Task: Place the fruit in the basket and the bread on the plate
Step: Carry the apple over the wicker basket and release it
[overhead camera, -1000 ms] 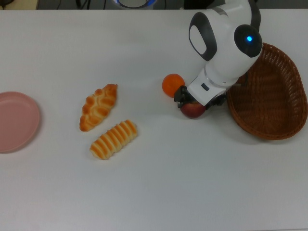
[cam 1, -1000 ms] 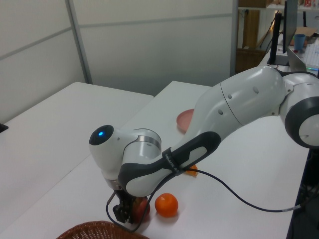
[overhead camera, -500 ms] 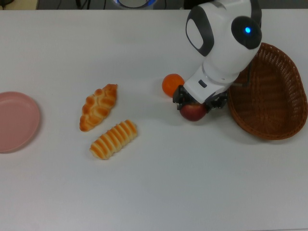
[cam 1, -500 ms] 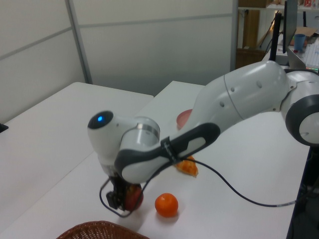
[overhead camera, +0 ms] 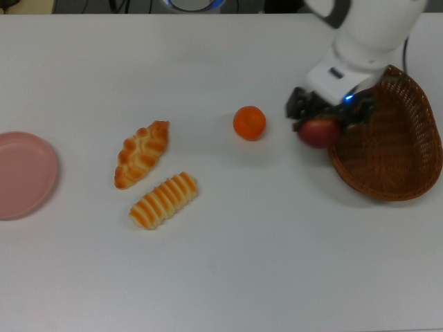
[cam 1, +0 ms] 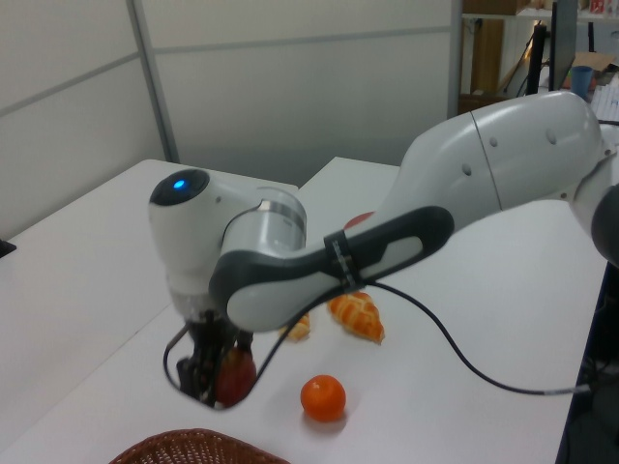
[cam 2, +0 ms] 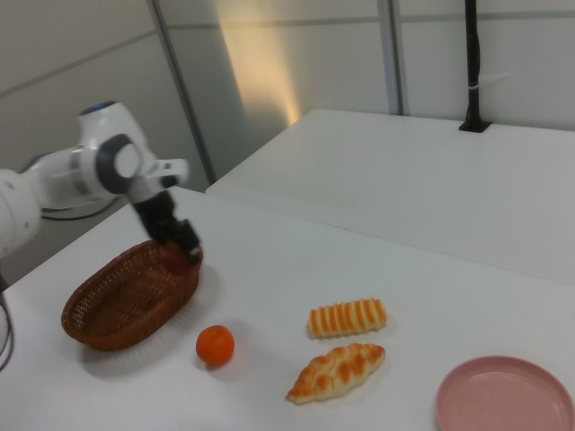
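Lifted off the table since a second ago, the red apple (overhead camera: 318, 132) now hangs at the basket (overhead camera: 394, 149) rim, the gripper (overhead camera: 322, 119) clamped tight around it. From the apple in the top view, the tangerine (overhead camera: 249, 122) sits at nine o'clock, both pastries farther off at eight o'clock, and the pink plate (overhead camera: 24, 173) beyond.

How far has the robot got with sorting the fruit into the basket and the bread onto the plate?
Nothing is placed yet: the basket and plate hold nothing. In hand: the gripper carries the red fruit at the basket's rim. Left on the table: the tangerine, braided pastry and striped loaf.
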Controlling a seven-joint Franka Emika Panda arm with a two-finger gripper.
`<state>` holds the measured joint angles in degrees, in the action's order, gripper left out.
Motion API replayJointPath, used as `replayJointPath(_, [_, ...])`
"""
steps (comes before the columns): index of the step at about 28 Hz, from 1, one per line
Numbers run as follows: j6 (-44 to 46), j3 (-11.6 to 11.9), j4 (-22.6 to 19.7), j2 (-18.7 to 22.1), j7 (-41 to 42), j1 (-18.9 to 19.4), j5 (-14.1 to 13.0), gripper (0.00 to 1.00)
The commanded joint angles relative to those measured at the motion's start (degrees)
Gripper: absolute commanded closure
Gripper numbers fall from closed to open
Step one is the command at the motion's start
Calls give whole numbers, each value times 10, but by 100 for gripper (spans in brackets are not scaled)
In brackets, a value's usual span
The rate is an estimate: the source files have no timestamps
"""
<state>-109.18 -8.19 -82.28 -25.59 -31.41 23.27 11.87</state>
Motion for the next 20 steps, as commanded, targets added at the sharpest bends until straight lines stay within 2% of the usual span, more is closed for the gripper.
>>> replayJointPath(1, [21,-22,5,2,-34,40,1,100])
replayJointPath(7, [21,-24,4,-2,-69,105,4,100])
replayJointPath(8, [21,-24,4,-2,-73,108,4,93])
replayJointPath(9, [21,-24,4,-2,-74,112,3,71])
replayJointPath(10, [22,-24,4,-2,-77,115,3,29])
replayJointPath(11, [22,-24,4,-2,-79,119,3,0])
replayJointPath(14, [27,-24,3,-3,-96,139,14,0])
replayJointPath(20, [50,-24,4,3,-112,140,16,0])
